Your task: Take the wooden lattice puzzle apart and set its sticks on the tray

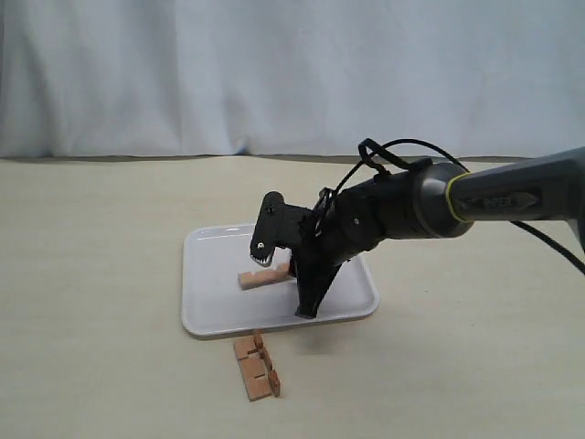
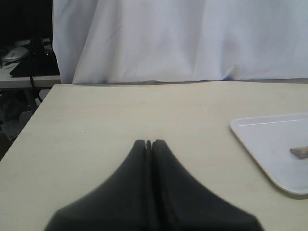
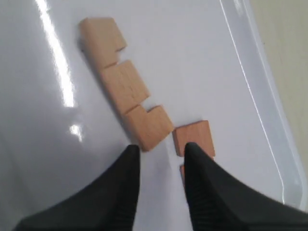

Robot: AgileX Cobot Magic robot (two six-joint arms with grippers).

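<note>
The white tray [image 1: 210,306] lies mid-table. On it lies a notched wooden stick [image 1: 259,277], and my right gripper [image 1: 307,309] points down onto the tray just right of it. In the right wrist view this gripper [image 3: 162,148] is open with only bare tray between its fingers. The long notched stick [image 3: 124,82] ends by one fingertip, and a second stick [image 3: 194,137] is partly hidden behind the other. What is left of the lattice puzzle [image 1: 257,366], notched sticks held together, lies on the table in front of the tray. My left gripper [image 2: 148,142] is shut and empty over bare table.
In the left wrist view the tray's corner [image 2: 269,144] shows to one side with a stick end [image 2: 299,151] on it. A white curtain [image 1: 274,73] hangs behind the table. The table's edge [image 2: 29,120] and dark clutter lie beyond it.
</note>
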